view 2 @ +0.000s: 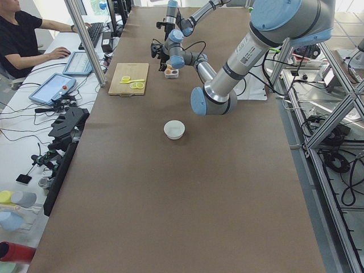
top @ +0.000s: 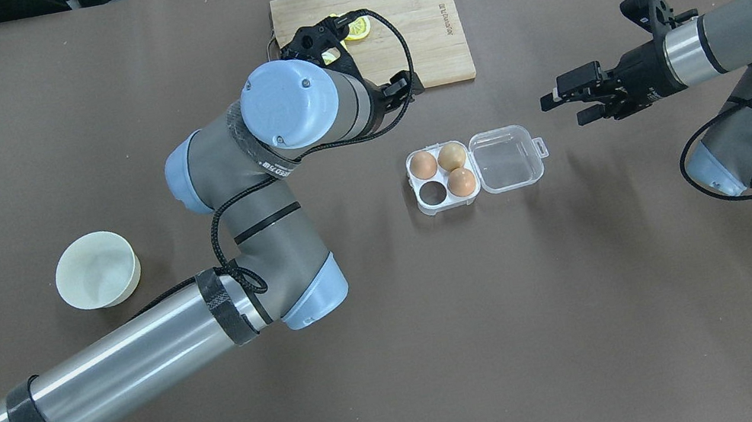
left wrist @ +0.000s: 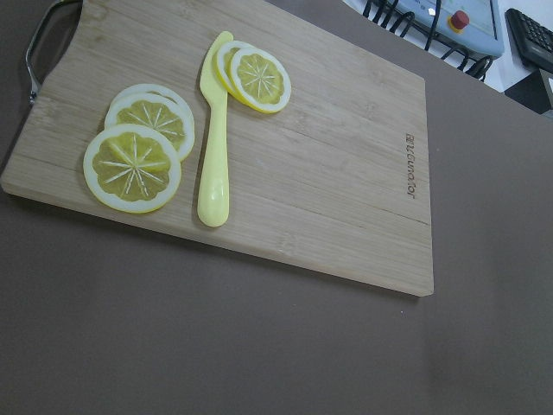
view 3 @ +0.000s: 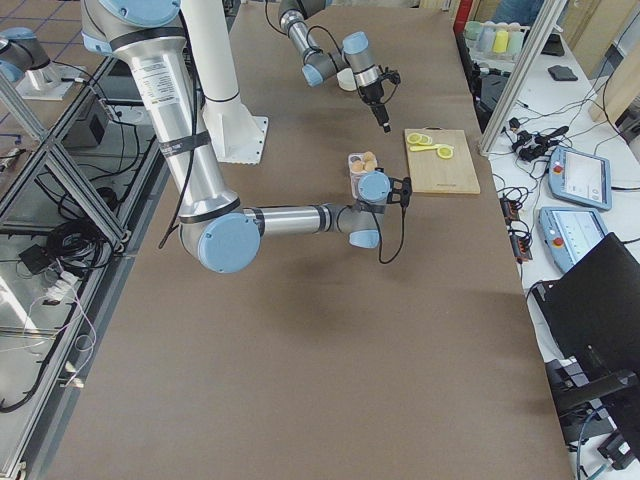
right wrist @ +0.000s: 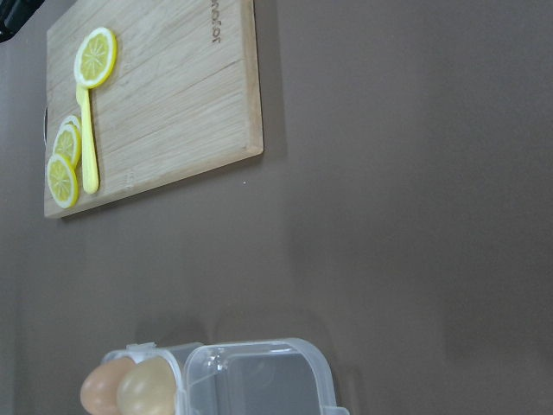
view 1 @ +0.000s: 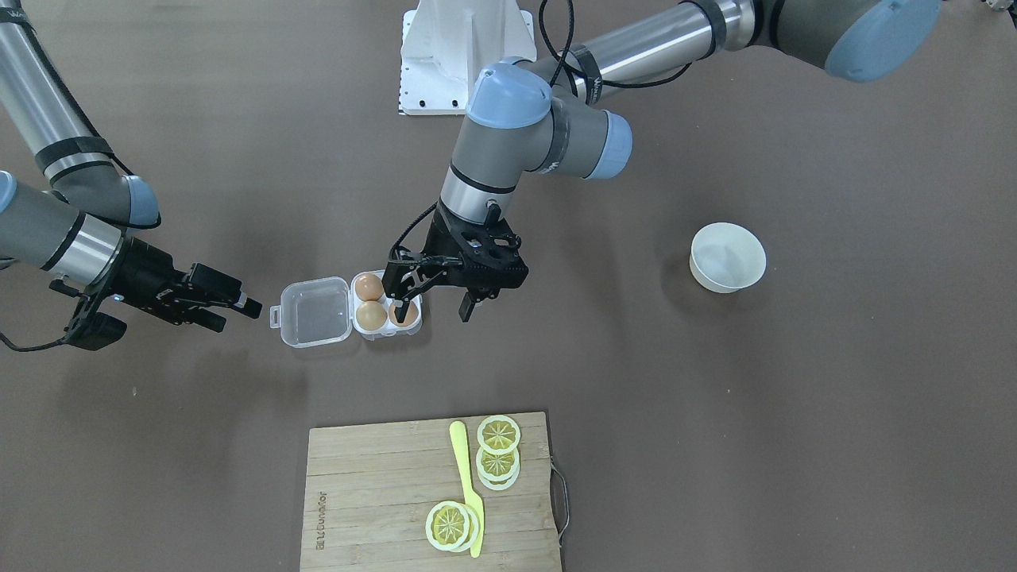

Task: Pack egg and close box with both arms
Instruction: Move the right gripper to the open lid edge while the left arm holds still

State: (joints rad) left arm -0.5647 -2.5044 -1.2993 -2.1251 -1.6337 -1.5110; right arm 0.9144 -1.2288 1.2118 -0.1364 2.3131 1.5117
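- Across the brown table (top: 402,361), the left arm (top: 139,361) reaches in from 8 o'clock in the overhead view and bends toward the centre.
- The left gripper (view 1: 435,306) hangs at the box's 3 o'clock side in the front-facing view. Its fingers are spread wide with nothing between them. One finger crosses in front of the egg, and I cannot tell whether it touches.
- The right arm (top: 724,37) enters from 4 o'clock in the overhead view. The right gripper (top: 562,111) slants down at 3 o'clock of the lid, near it but apart, with its fingers parted and empty.
- The wooden cutting board (view 1: 381,477) sits at 12 o'clock of the box in the overhead view.
- The white bowl (top: 121,279) stands well apart at 9 o'clock.
- The box (top: 449,207) is at mid-table, with its clear lid (top: 506,158) folded flat at 3 o'clock.
- The egg (top: 423,165) sits in the 10 o'clock cell.
- A paler tan egg (top: 451,155) fills the 2 o'clock cell and a third egg (top: 461,183) the 4 o'clock cell. The 8 o'clock cell (top: 431,192) is bare.
- A yellow knife (left wrist: 213,130) lies on the board among lemon slices (left wrist: 132,167).
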